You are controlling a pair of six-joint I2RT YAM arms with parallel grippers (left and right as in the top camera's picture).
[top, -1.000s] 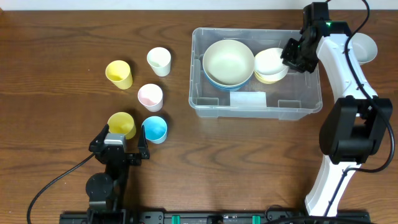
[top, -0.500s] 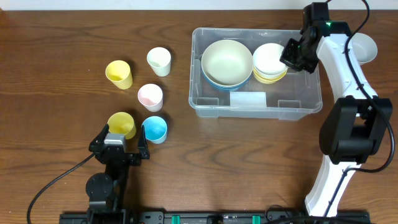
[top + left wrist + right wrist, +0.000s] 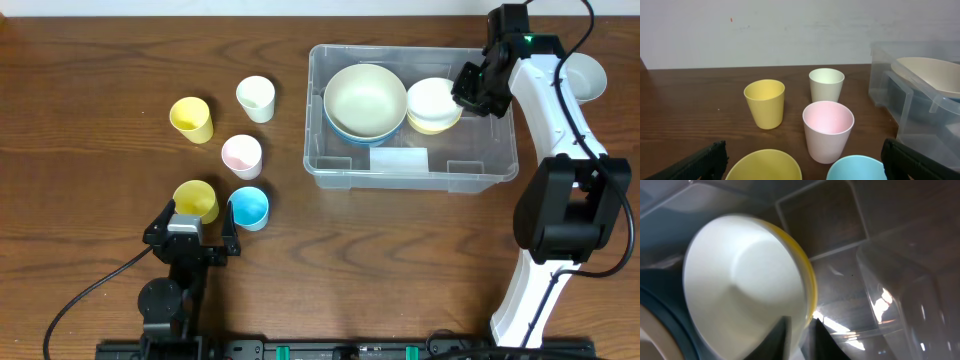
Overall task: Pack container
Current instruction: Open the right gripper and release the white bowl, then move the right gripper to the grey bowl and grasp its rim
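Note:
The clear container (image 3: pixel 482 152) holds a big cream bowl (image 3: pixel 366 98) stacked in a blue bowl (image 3: pixel 350 133). Beside them a white bowl (image 3: pixel 432 98) rests in a yellow bowl (image 3: pixel 432 126). My right gripper (image 3: pixel 470 88) reaches into the container's right end. In the right wrist view its fingertips (image 3: pixel 801 322) straddle the white bowl's (image 3: pixel 740 280) rim, slightly parted, open. My left gripper (image 3: pixel 192 232) stands wide open at the front left in front of a yellow cup (image 3: pixel 196 200) and a blue cup (image 3: pixel 248 207), holding nothing.
A pink cup (image 3: pixel 241 154), a cream cup (image 3: pixel 256 98) and another yellow cup (image 3: pixel 190 118) stand left of the container. A white bowl (image 3: pixel 588 75) sits on the table behind the right arm. The container's wall (image 3: pixel 920 115) shows at the right of the left wrist view.
The right gripper closed on the white bowl's rim, then parted; the bowl has settled lower into the yellow bowl. The left arm has not moved.

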